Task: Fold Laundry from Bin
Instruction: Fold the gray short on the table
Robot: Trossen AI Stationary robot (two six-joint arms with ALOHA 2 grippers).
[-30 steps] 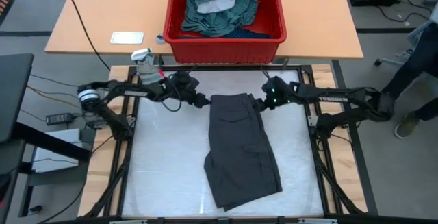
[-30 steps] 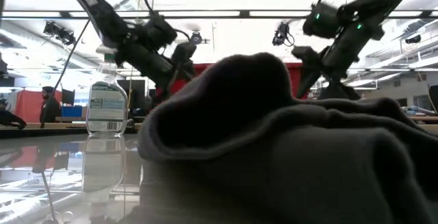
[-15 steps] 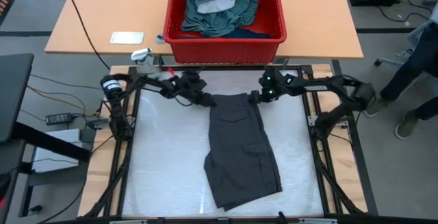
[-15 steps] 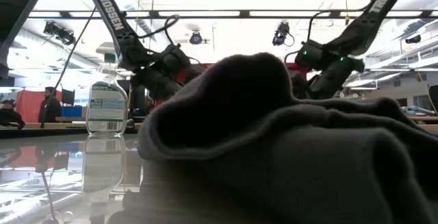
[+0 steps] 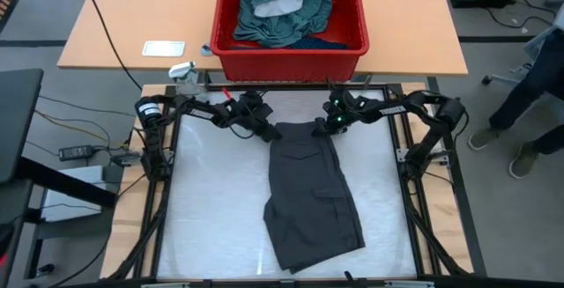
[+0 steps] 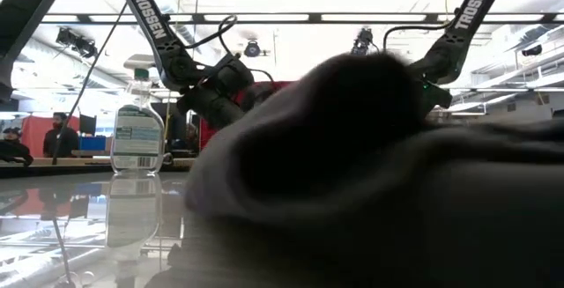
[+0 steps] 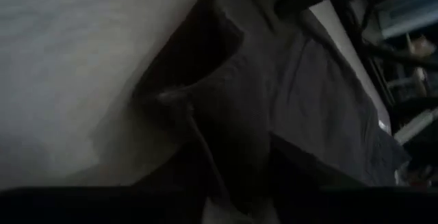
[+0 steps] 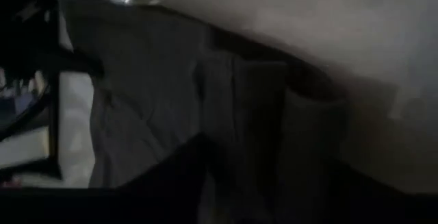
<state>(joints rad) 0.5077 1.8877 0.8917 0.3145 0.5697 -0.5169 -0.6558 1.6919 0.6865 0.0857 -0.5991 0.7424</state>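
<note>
A pair of dark grey shorts (image 5: 313, 191) lies flat on the white table top (image 5: 211, 209), with its waistband toward the far edge. My left gripper (image 5: 270, 132) is low at the waistband's far left corner (image 7: 171, 104). My right gripper (image 5: 327, 128) is low at the far right corner (image 8: 301, 94). Both wrist views are dark and filled with grey cloth. The low view has the shorts (image 6: 370, 173) bulking close in front of both arms. The red bin (image 5: 352, 55) stands beyond the table's far edge, holding teal-green, white and blue laundry (image 5: 282, 6).
A clear spray bottle (image 5: 185, 75) stands at the far left corner of the work table. A white flat card (image 5: 164, 48) lies on the wooden table (image 5: 115, 24) beside the bin. A person's legs (image 5: 529, 85) show at the right. White surface shows on both sides of the shorts.
Both grippers have sunk toward the table and moved in on the shorts' far waistband corners, the left from the left side, the right from the right. In the low view the shorts' hump now stands higher and farther right than before.
</note>
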